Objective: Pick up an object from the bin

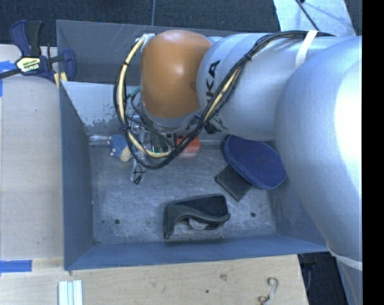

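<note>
My gripper (158,131) hangs under the arm's wrist at the back left of the bin floor, mostly hidden by the wrist and its cables. Just left of it lies a small blue and yellow thing (120,147). A small red-orange thing (191,146) peeks out on its right side, partly covered. Whether either one touches the gripper is hidden.
A blue oval pad with a black handle (255,162) lies at the right of the bin, beside the arm. A black curved, shoe-like thing (196,215) rests near the front wall. The arm covers the bin's back right part.
</note>
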`<state>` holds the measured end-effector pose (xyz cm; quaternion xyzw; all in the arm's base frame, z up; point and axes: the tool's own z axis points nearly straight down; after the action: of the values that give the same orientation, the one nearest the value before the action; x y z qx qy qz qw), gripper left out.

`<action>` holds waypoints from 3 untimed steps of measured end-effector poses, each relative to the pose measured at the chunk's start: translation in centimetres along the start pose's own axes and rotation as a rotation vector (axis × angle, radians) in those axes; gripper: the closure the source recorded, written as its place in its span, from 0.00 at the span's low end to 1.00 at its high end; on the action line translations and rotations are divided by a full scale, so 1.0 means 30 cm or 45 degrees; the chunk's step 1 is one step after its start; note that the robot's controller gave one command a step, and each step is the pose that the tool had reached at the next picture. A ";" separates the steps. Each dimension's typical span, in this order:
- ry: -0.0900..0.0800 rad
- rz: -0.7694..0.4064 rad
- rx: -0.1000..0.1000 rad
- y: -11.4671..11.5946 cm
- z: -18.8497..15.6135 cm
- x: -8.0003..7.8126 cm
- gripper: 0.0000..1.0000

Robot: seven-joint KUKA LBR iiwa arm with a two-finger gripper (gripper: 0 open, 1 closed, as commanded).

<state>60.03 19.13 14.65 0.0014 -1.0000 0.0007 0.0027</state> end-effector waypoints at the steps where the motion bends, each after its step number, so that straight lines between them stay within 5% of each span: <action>1: -0.010 0.005 -0.003 -0.003 -0.018 -0.007 1.00; 2: -0.010 0.006 -0.003 -0.003 -0.018 -0.007 0.00; 3: -0.025 -0.043 -0.006 0.009 0.249 -0.076 0.00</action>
<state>62.28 19.39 7.17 0.0183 -0.9998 -0.0016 -0.0071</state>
